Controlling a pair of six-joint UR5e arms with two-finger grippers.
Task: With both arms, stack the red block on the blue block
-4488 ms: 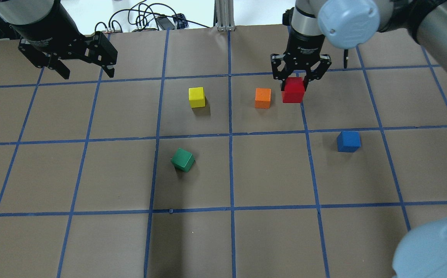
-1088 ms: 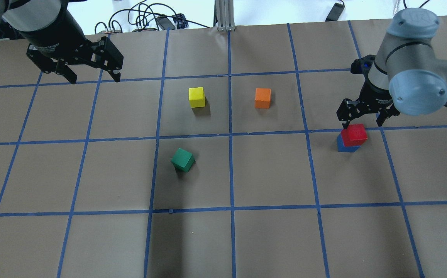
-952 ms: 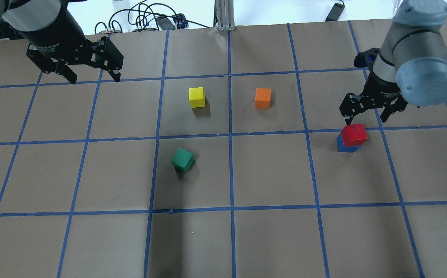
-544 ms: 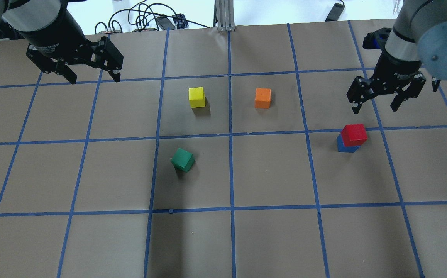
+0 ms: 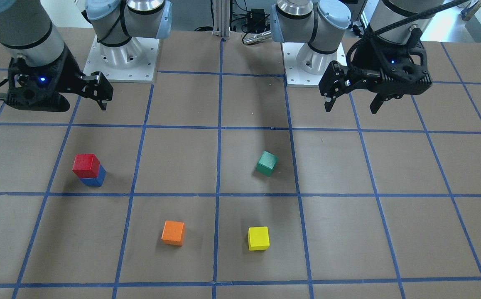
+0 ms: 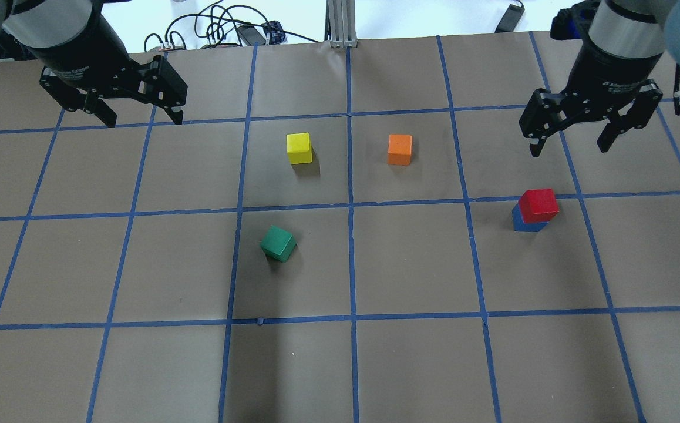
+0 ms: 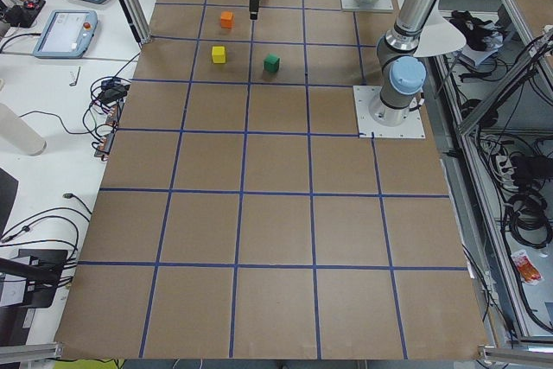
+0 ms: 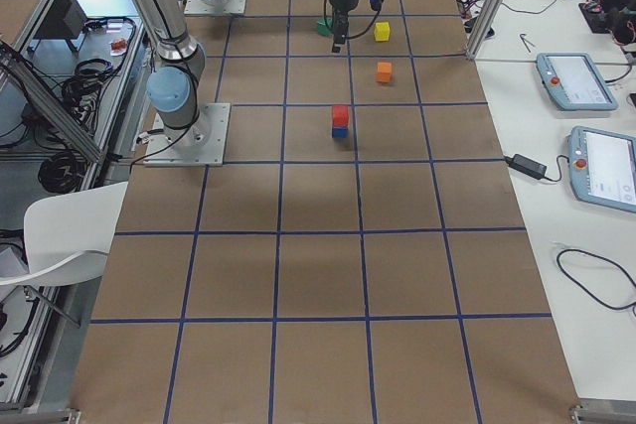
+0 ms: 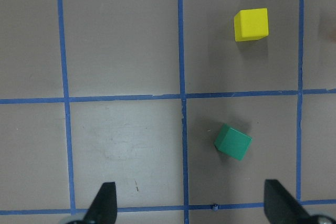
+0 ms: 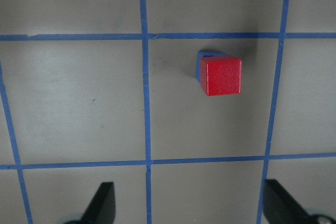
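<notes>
The red block sits on top of the blue block, slightly offset, in the right part of the table; the stack also shows in the front view and the right wrist view. My right gripper is open and empty, raised above and beyond the stack, not touching it. My left gripper is open and empty, hovering at the far left. In the left wrist view its fingers frame bare table near the green cube.
A yellow cube and an orange cube stand in the far middle squares. A green cube sits turned near the centre. Cables lie past the far edge. Both arm bases stand at the robot's side.
My right gripper carried the red block from beside the orange cube onto the blue block, opened, and has since risen and drawn back from the stack. The left arm has barely moved.
</notes>
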